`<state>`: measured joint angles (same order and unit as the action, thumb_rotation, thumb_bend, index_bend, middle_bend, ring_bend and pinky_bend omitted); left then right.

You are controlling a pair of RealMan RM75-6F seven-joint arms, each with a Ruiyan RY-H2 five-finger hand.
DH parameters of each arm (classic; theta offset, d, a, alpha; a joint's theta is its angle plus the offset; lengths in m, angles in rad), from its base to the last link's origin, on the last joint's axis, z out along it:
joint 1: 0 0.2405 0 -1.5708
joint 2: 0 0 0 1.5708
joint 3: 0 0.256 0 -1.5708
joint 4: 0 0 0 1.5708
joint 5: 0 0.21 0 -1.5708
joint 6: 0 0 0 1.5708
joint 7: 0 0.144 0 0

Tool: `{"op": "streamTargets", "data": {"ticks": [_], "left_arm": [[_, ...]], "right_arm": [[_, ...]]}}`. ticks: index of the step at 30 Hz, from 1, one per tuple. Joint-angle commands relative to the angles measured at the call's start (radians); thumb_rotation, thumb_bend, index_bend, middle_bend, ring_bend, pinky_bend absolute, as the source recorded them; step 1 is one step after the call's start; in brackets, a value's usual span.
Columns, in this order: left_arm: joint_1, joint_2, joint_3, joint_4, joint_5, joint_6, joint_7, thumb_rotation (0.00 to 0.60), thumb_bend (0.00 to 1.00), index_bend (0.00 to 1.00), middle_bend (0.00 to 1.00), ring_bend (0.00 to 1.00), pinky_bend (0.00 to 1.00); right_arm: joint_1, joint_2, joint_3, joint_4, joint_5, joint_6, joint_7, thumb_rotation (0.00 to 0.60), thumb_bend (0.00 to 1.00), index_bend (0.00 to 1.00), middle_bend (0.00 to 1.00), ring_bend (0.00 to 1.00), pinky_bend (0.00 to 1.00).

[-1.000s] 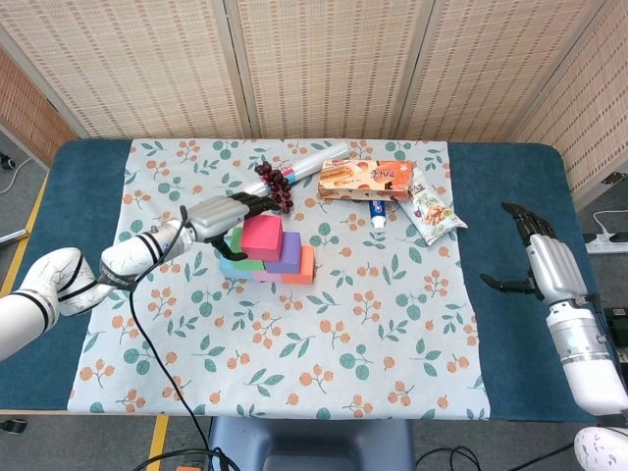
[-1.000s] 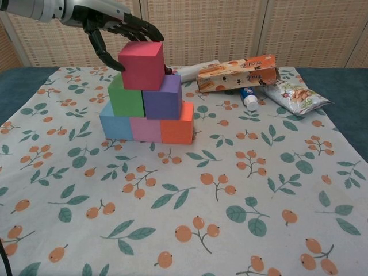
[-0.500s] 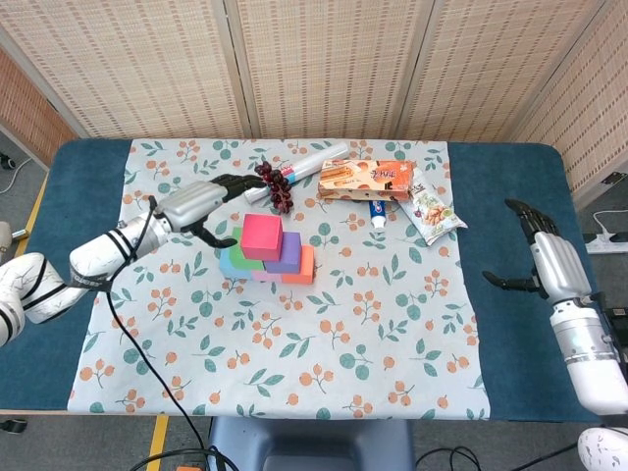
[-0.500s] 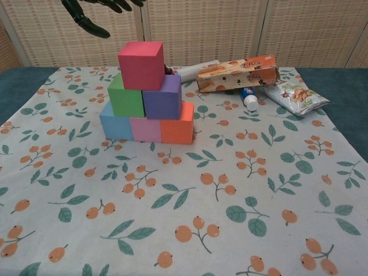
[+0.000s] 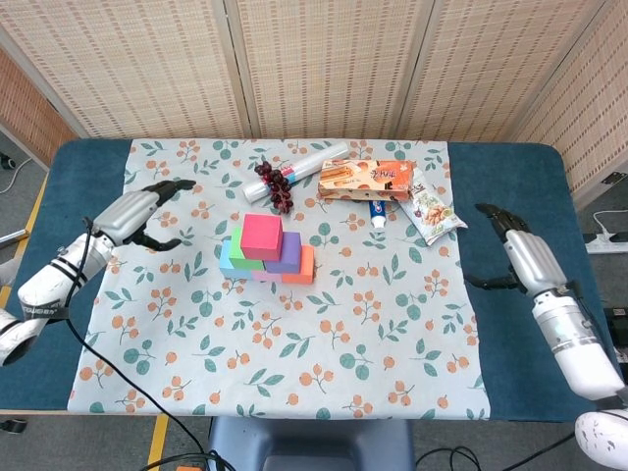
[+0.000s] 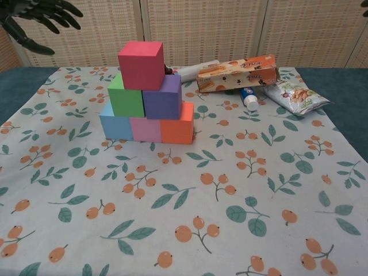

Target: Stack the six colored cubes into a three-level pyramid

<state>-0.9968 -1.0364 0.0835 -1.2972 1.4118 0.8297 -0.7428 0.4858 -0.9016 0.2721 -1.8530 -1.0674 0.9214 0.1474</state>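
- We see a table (image 5: pixel 510 167) with a flowery cloth (image 6: pixel 190 190) on it. The near part of the cloth is bare.
- Our right hand (image 5: pixel 512 251) hangs over the blue strip by the right edge of the table. Its fingers are spread apart and hold nothing.
- Our left hand (image 5: pixel 140 216) is up over the left edge of the cloth, well apart from the blocks. Its fingers are curved but loose, with nothing in them.
- The cubes stand as a pyramid near the middle of the cloth, a bit to the left.
- At the bottom are the blue cube (image 6: pixel 115 122), the pink cube (image 6: pixel 146 129) and the orange cube (image 6: pixel 177 125), side by side and touching.
- On top of them sit the green cube (image 6: pixel 125 98) and the purple cube (image 6: pixel 163 98), touching each other.
- The red cube (image 6: pixel 141 64) sits at the very top.
- Behind the pyramid, near the far edge, lie a bunch of dark grapes (image 5: pixel 276 183) and a white roll (image 5: pixel 299 163).
- To the right of these lie a cookie box (image 6: pixel 237 72), a small tube (image 6: pixel 248 99) and a snack bag (image 6: pixel 296 95).
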Motion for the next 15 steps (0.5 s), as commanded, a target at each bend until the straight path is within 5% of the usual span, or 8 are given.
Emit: {"op": "streamTargets", "data": {"ticks": [1, 15], "left_arm": [[0.081, -0.018, 0.0, -0.053, -0.092, -0.012, 0.189, 0.6, 0.28, 0.11, 0.14, 0.11, 0.17], [0.148, -0.115, 0.012, -0.102, -0.184, -0.106, 0.561, 0.578, 0.28, 0.12, 0.04, 0.0, 0.02]], "right_arm": [[0.057, -0.025, -0.009, 0.027, 0.003, -0.078, -0.019, 0.6, 0.09, 0.0, 0.05, 0.0, 0.02], [0.325, -0.184, -0.058, 0.149, 0.178, -0.316, -0.215, 0.6, 0.18, 0.0, 0.05, 0.0, 0.0]]}}
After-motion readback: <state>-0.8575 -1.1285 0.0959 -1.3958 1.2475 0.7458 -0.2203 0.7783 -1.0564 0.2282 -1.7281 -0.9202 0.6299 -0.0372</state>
